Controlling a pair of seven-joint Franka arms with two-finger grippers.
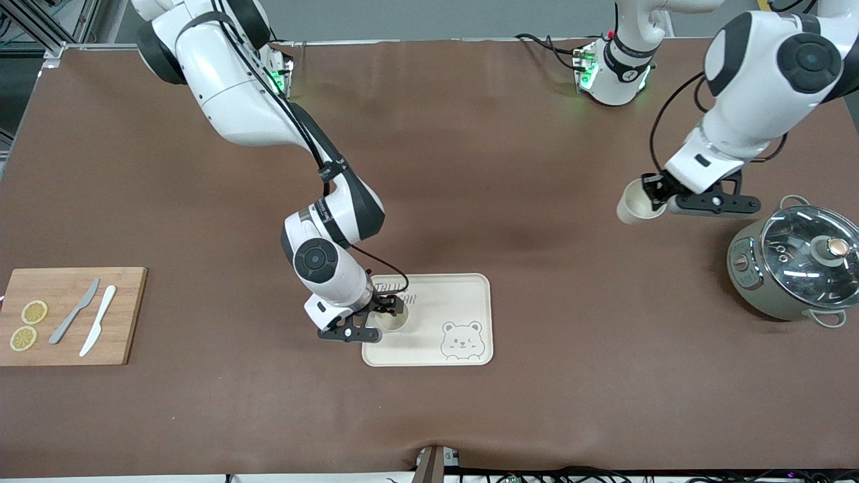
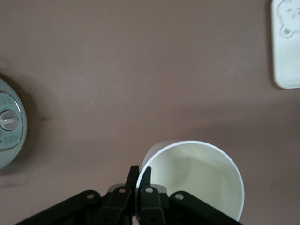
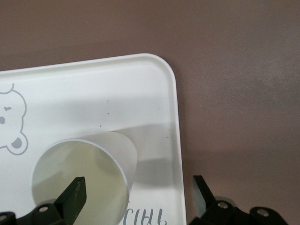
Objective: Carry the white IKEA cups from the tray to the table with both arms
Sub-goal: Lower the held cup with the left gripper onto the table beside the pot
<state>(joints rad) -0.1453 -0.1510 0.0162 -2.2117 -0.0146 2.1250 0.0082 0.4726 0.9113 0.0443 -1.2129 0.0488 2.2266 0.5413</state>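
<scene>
Nearest the front camera lies the bear-printed tray [image 1: 463, 295], with one white cup [image 1: 392, 318] standing upright on it, mouth up, at the end toward the right arm. Over that cup the right gripper [image 1: 384, 315] hangs with its fingers spread. Over bare table the left gripper [image 1: 654, 192] holds the second cup [image 1: 636, 203], tilted, near the lidded grey-green pot [image 1: 795, 268].

Left wrist view: fingers [image 2: 145, 180] pinch the cup's rim [image 2: 192, 180]; nothing shows inside.

Right wrist view: the fingers [image 3: 75, 194] stand wide apart, one inside the cup [image 3: 84, 178]; the tray's lettering [image 3: 145, 218] is too cropped to read
</scene>
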